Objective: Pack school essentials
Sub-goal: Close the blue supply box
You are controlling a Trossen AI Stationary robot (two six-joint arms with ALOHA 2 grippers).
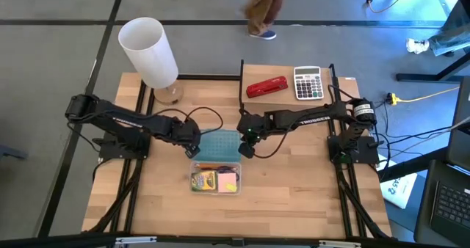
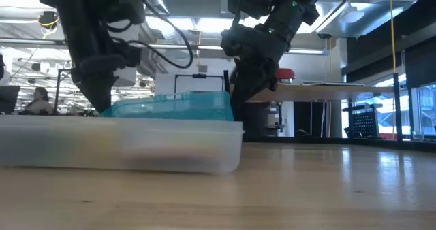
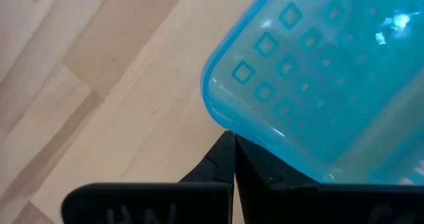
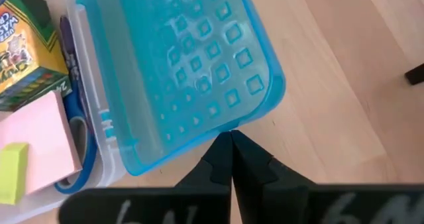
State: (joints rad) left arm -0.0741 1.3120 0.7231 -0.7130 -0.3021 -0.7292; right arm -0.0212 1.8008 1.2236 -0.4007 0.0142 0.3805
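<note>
- The white cylinder (image 1: 149, 51) stood at the table's (image 1: 294, 197) far left corner, its base partly hidden behind its own body in the high view.
- The left gripper (image 1: 192, 147) sat at the blue lid's (image 1: 220, 146) left edge, fingers (image 3: 218, 168) pressed together; its wrist view showed the tips meeting at the lid's rim, but whether they pinched it could not be told.
- The clear box (image 1: 216, 176) lay mid-table, the lid overlapping its far side; in the low view the box wall (image 2: 122, 145) blurred all contents.
- Inside it sat the crayon box (image 4: 26, 48), the pink pad (image 4: 40, 141) with a yellow block (image 4: 13, 173) on it, and scissors (image 4: 78, 151). The pencils (image 1: 214, 166) showed only as an orange streak.
- The right gripper (image 1: 246, 147) sat at the lid's right edge, fingers (image 4: 222, 161) together at the rim (image 4: 262, 108); a grip could not be confirmed.
- The stapler (image 1: 266, 87) and calculator (image 1: 308, 83) lay on the far right platform.
</note>
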